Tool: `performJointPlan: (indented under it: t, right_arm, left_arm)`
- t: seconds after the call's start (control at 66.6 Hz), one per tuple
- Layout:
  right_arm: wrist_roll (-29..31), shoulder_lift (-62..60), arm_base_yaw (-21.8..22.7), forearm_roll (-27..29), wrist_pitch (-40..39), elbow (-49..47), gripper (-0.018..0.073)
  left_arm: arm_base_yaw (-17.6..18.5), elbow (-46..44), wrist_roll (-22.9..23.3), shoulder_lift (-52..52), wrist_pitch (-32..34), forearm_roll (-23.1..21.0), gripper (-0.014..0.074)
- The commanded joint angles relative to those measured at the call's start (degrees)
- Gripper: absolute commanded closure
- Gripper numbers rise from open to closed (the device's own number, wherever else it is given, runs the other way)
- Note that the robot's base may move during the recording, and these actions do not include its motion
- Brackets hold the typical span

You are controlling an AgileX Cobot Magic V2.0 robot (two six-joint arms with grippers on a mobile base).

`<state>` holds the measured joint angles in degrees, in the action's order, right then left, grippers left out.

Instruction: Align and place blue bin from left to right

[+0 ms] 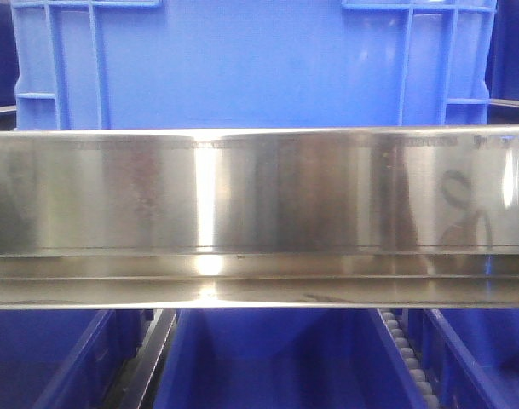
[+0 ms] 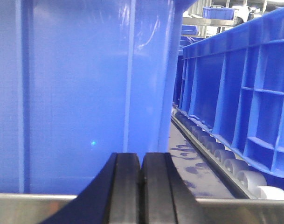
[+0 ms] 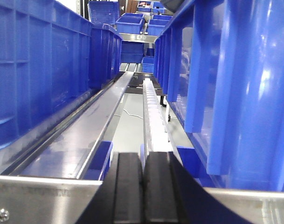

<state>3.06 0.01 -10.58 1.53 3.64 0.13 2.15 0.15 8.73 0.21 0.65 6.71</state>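
The blue bin [image 1: 242,64] stands upright just behind the steel rail [image 1: 259,196], filling the top of the front view. The left pincer [image 2: 141,163] has its black pads pressed together, gripping nothing, near the bin's smooth wall. The right pincer [image 3: 142,163] is likewise together, facing a roller track [image 3: 151,107].

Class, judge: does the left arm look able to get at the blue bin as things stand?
Probably yes. The blue bin fills the view straight ahead of the shut left pincer, with nothing between them; only the steel rail lies below.
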Motion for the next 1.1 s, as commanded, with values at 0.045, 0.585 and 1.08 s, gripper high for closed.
performJointPlan:
  t: [0.045,0.585,1.08]
  right_arm:
    - [0.1,0.0,0.1,0.1,-1.1,-0.1,0.0640]
    - [0.1,0.0,0.1,0.1,-1.1,-0.1,0.0640]
    - [0.1,0.0,0.1,0.1,-29.1,-0.1,0.0640]
  left_arm:
    - [-0.2,-0.1,0.0,-0.2,1.3,-0.3,0.0707]
    - [-0.2,-0.1,0.0,-0.2,1.3,-0.3,0.0707]
    - [-0.2,-0.1,0.0,-0.2,13.4,-0.1,0.0707]
